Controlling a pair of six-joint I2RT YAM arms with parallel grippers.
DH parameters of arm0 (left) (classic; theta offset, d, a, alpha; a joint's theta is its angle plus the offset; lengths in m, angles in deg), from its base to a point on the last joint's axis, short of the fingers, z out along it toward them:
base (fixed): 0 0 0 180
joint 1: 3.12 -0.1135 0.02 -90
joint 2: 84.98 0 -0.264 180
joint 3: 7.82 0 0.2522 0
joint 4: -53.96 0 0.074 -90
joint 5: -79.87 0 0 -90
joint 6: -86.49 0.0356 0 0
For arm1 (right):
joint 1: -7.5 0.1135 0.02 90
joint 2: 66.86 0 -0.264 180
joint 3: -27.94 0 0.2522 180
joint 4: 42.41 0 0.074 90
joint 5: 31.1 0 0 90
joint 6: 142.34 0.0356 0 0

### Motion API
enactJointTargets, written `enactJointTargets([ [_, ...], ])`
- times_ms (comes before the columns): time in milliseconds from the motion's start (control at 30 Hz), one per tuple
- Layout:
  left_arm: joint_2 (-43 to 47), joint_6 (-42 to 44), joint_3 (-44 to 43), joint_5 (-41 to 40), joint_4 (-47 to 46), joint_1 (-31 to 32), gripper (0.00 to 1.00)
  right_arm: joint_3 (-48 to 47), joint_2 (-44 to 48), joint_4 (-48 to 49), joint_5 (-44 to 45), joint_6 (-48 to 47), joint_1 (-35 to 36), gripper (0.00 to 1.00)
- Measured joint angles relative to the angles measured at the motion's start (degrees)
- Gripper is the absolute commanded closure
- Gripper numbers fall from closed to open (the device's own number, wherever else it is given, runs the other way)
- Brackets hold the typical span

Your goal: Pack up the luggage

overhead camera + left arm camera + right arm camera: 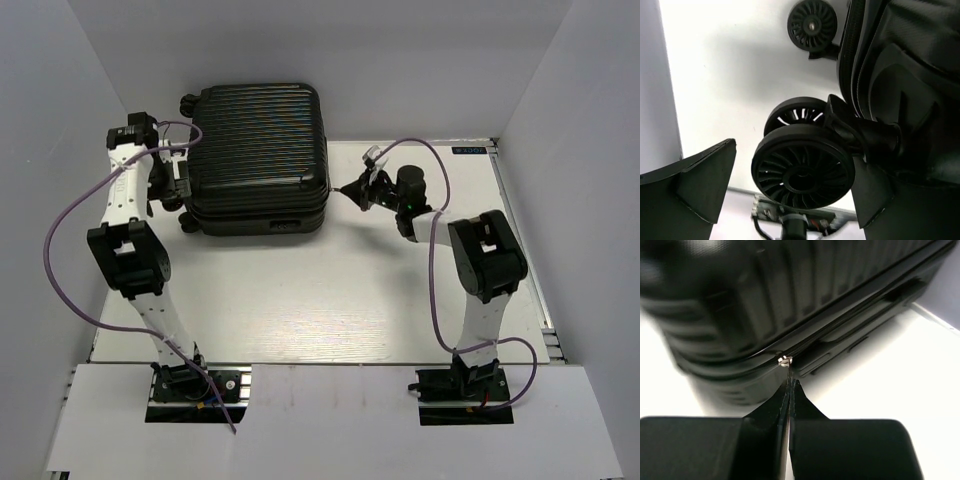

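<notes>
The luggage (pixel 258 150) lies flat and closed on the table (pixel 330 300), ribbed shell up. Its wheels point toward the left arm, and its zip seam runs round the side. On the luggage's right side the right gripper (pixel 789 384) is closed tight. The thin tab of the zipper pull (pixel 784 360) looks nipped between its tips, with the silver slider just beyond them on the seam. At the luggage's left side the left gripper (pixel 796 152) stands wide open with the near wheel (pixel 802 170) between its fingers (pixel 705 185), holding nothing. A 2nd wheel (pixel 812 22) shows further along the same edge.

The step in hand appears to be running the zip round to seal the case. To do it well, the right arm should draw the pull along the line of the seam, not away from the shell, so the tab does not slip out. It should also slow at the corner. The left gripper could brace the wheel end so the case does not slide.

No brand or wording can be read on the luggage. A small label (pixel 468 150) on the table beyond the luggage's right side is too small to make out.
</notes>
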Motion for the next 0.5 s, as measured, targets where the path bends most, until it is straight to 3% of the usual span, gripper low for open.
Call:
enactJointTargets([
  [200, -8.8, -4.9, -13.4, 2.0, 13.5, -0.5, 0.00, -5.4, -4.9, -0.1, 7.1, 0.0, 1.3, 1.00],
  [500, -10.6, -12.8, -13.2, 11.7, 16.7, -3.9, 0.00, -20.1, -16.4, 1.5, 19.0, 1.6, 3.1, 1.00],
])
